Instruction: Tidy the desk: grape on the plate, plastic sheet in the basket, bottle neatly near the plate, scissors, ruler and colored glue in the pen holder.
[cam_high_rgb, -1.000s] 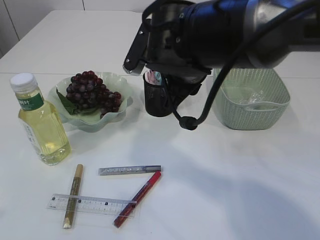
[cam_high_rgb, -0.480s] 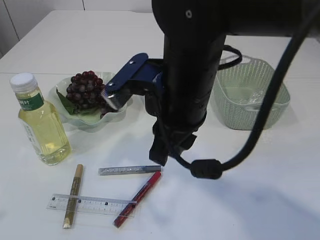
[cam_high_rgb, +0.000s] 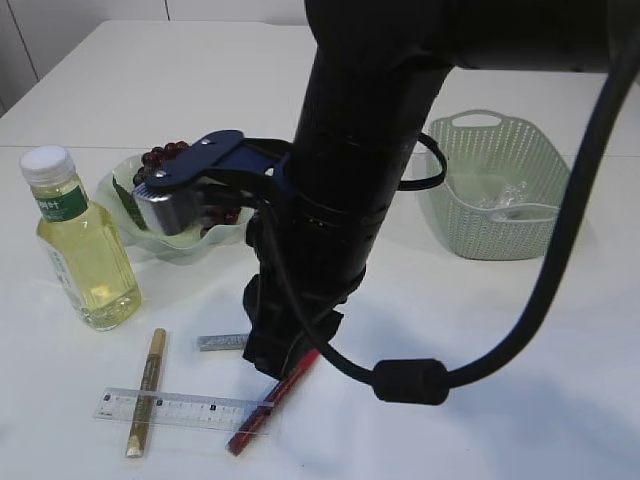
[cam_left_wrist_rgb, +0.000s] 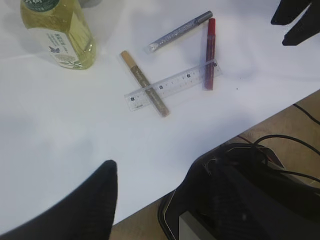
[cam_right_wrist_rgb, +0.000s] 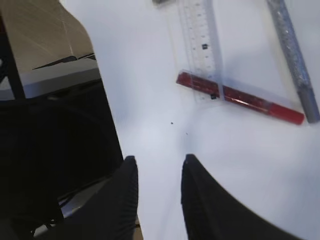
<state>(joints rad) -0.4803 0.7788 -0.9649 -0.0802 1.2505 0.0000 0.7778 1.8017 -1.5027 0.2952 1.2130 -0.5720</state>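
My right gripper (cam_high_rgb: 278, 350) hangs open and empty well above the table, beside the red glue pen (cam_high_rgb: 275, 400); its jaws (cam_right_wrist_rgb: 157, 172) stand a little apart over bare table. The silver glue pen (cam_high_rgb: 220, 342), gold glue pen (cam_high_rgb: 147, 390) and clear ruler (cam_high_rgb: 180, 408) lie at the front left, the ruler over the gold and red pens. The bottle (cam_high_rgb: 85, 250) stands left of the plate (cam_high_rgb: 150, 240), where the grape (cam_high_rgb: 160, 157) is half hidden. The plastic sheet (cam_high_rgb: 500, 195) lies in the basket (cam_high_rgb: 500, 230). Pen holder and scissors are hidden behind the arm. My left gripper (cam_left_wrist_rgb: 163, 200) is open off the table's front edge.
The right arm's thick black body and its cable loop (cam_high_rgb: 410, 380) fill the middle of the exterior view. In the left wrist view the table's front edge (cam_left_wrist_rgb: 210, 145) runs above dark equipment and cables on the floor.
The right arm has swung away from the pen holder, forward to above the pens at the front. It now covers the pen holder and part of the plate.
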